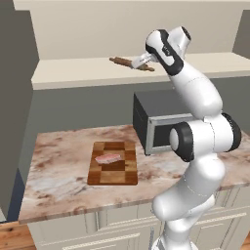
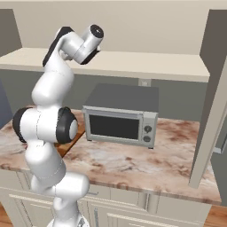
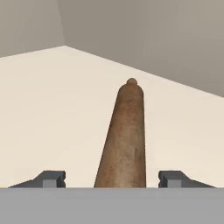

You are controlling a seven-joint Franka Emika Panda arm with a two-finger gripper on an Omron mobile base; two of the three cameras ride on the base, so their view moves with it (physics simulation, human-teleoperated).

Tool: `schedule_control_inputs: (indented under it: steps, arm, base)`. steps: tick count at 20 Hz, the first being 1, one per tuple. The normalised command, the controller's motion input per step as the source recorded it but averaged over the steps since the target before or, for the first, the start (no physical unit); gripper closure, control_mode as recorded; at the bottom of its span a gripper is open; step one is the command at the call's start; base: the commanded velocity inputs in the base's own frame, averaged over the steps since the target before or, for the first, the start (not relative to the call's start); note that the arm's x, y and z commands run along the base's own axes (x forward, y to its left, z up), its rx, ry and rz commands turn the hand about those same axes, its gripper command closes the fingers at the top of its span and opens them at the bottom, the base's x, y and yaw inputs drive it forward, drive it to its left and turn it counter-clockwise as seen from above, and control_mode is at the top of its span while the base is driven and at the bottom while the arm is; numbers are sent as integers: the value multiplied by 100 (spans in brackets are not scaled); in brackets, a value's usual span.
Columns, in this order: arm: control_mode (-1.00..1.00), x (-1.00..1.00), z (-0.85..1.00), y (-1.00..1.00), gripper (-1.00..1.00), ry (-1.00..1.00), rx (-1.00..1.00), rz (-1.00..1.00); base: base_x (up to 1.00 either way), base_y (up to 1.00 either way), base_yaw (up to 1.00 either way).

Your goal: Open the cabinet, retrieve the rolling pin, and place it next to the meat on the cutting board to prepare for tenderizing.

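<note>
The smooth brown wooden rolling pin [image 3: 124, 135] is seen lying on the cabinet's [image 1: 78, 73] plain beige shelf, between the parted pincer [image 3: 111, 179] tips; the checkered cutting board [image 1: 113, 175] is set on the marbled counter [image 1: 58, 171]

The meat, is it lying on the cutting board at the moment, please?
Yes, the meat lies flat on the cutting board, toward its far end.
</note>
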Motion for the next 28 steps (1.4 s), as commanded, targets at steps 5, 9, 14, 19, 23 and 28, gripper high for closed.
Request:
schedule_control_inputs:
  steps: [5,9,14,19,23,28]
  arm:
    - [-100,4,-23,10,100,0,0,0]
    - [-100,-10,-8,-4,100,0,1,0]
    - [-100,-58,0,-25,100,-8,7,0]
    - [-100,-91,0,-38,100,-10,9,0]
    - [-100,-100,11,-38,100,-11,9,0]
    - [-100,-100,30,-23,100,-8,3,0]
  base:
    - [0,0,0]
    - [0,0,0]
    - [0,0,0]
    - [0,0,0]
    - [0,0,0]
    - [0,0,0]
